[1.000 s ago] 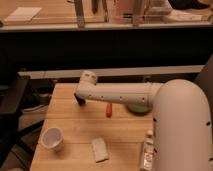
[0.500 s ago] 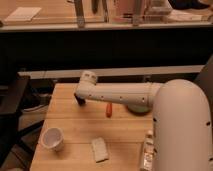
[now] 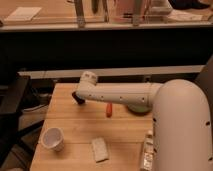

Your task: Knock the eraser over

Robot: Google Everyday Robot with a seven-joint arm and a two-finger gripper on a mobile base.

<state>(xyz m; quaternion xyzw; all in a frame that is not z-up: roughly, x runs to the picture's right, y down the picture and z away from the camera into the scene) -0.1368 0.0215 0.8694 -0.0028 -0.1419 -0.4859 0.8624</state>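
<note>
A small white rectangular block (image 3: 100, 149), which looks like the eraser, lies on the wooden table (image 3: 75, 120) near its front edge. My gripper (image 3: 78, 98) is the dark end of the white arm (image 3: 120, 93), over the table's back left part. It is well behind the block and to its left, apart from it. A small orange-red object (image 3: 109, 109) sits just below the arm near the table's middle.
A white cup (image 3: 52, 138) stands at the front left. A green bowl (image 3: 136, 107) is partly hidden under the arm. A packet or bottle (image 3: 147, 151) is at the front right beside my white body (image 3: 182, 130). A dark chair (image 3: 12, 100) stands left of the table.
</note>
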